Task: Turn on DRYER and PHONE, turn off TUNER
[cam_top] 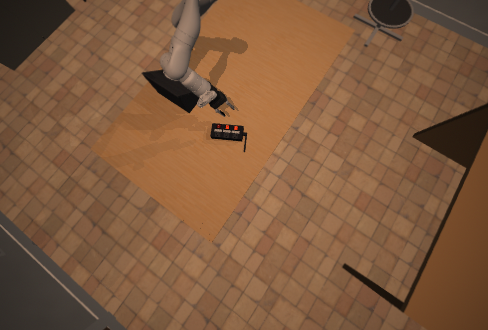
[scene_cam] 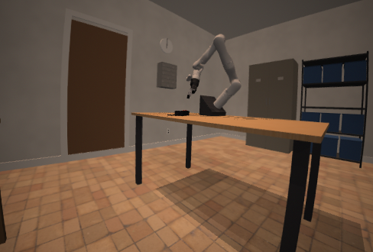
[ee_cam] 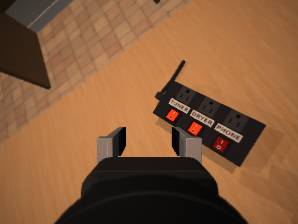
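The black power strip (ee_cam: 209,124) lies flat on the wooden table, right way up, with three sockets labelled TUNER, DRYER and PHONE. The TUNER switch (ee_cam: 173,115) and the DRYER switch (ee_cam: 194,129) glow bright orange-red. The PHONE switch (ee_cam: 220,145) is a darker red. The strip also shows in the top view (cam_top: 227,131) and, small, in the exterior view (scene_cam: 182,112). My gripper (ee_cam: 148,136) is open and empty. It hangs well above the table, to the left of the strip in the wrist view; its right finger stands near the TUNER and DRYER switches. It also shows in the top view (cam_top: 227,107) and the exterior view (scene_cam: 189,95).
The strip's short black cord (ee_cam: 172,78) sticks out from its TUNER end. The arm's dark base block (cam_top: 172,89) stands on the table behind the gripper. The table edge (ee_cam: 95,75) runs close by, with tiled floor beyond it.
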`<state>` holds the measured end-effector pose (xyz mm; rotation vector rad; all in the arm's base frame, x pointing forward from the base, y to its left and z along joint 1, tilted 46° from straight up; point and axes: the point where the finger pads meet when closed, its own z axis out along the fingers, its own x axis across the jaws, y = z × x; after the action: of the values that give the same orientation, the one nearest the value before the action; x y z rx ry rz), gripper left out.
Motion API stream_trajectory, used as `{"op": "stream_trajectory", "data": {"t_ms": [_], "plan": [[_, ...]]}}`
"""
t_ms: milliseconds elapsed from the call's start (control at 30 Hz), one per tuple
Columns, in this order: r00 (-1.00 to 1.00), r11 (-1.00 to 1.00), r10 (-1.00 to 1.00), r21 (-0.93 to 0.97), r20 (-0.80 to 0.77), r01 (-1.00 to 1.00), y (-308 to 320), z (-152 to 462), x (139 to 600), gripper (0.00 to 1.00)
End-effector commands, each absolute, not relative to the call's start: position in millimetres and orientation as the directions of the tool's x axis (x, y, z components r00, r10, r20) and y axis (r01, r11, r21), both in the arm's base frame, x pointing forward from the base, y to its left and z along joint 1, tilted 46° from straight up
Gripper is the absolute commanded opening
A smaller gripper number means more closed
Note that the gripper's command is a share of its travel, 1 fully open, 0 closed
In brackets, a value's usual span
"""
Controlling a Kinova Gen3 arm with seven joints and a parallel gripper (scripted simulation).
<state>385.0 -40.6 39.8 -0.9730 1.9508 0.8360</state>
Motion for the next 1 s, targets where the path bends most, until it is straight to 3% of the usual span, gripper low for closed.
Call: {"op": "stream_trajectory", "data": {"t_ms": [0, 967], "plan": [[-0.397, 0.485, -0.334, 0.205, -0.855, -0.85, -39, 40, 386, 1.0], [-0.521, 0.491, -0.331, 0.328, -0.786, -0.807, -33, 22, 386, 1.0]]}}
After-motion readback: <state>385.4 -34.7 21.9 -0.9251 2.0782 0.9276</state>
